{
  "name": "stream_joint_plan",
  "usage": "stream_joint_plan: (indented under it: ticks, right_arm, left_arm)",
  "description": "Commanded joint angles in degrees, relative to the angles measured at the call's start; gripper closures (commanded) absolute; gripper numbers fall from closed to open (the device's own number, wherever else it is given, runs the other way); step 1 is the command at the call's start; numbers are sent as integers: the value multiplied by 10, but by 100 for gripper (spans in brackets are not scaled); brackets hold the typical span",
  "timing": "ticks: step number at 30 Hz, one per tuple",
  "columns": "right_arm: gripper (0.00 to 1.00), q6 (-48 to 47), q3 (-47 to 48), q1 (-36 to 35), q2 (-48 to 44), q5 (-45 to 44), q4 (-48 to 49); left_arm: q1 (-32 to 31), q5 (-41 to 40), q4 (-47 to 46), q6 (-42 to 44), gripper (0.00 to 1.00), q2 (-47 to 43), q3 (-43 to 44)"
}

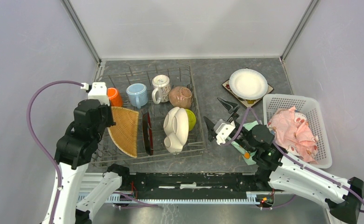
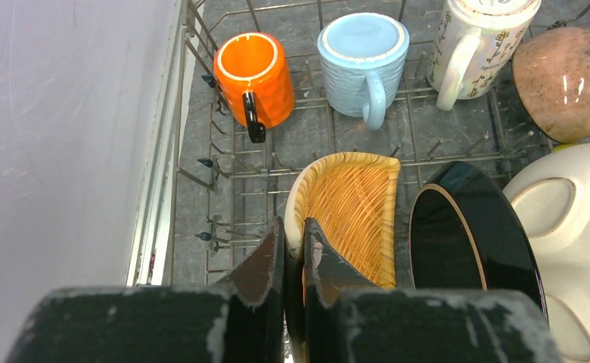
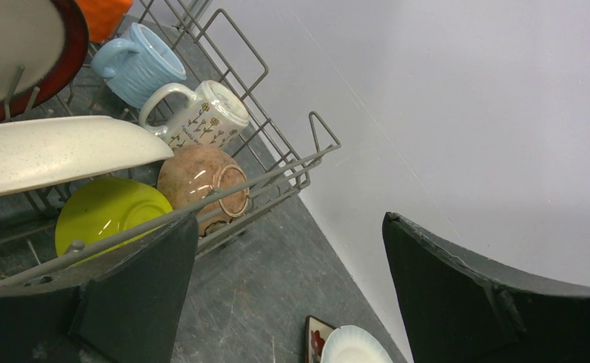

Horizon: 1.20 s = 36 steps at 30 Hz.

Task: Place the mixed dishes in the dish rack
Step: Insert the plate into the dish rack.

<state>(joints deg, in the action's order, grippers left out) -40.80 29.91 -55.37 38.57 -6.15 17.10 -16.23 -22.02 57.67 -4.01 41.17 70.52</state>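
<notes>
One white plate [image 1: 248, 84] out on desk [image 1: 208, 88]. Left fingers [image 2: 265, 261] pinch woven plate [image 2: 356, 215] rim so it stands on edge in rack [image 3: 262, 176]; right fingers [image 3: 137, 295] wide, empty.

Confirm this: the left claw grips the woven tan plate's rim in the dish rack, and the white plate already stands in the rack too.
Not right. The top view shows the white plate lying flat outside the dish rack, on a dark-rimmed square plate right of it. The left claw does grip the woven tan plate by its rim in the rack.
</notes>
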Motion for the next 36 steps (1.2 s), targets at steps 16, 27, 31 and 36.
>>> stream_joint_plan:
  ticks: [16, 27, 31, 36]
  right_arm:
    - [2, -14, -17, 0, -39, -28, 10]
    - [2, -14, -20, 0, -43, -30, 11]
    - [2, -14, -23, 0, -48, -31, 10]
    - [2, -14, -23, 1, -52, -31, 12]
  left_arm:
    - [-2, -43, -50, 31, 98, -9, 15]
    - [-2, -24, -29, 21, 98, 8, 49]
    - [-1, -14, -29, 32, 98, 2, 30]
    - [-3, -17, -45, 66, 98, -4, 8]
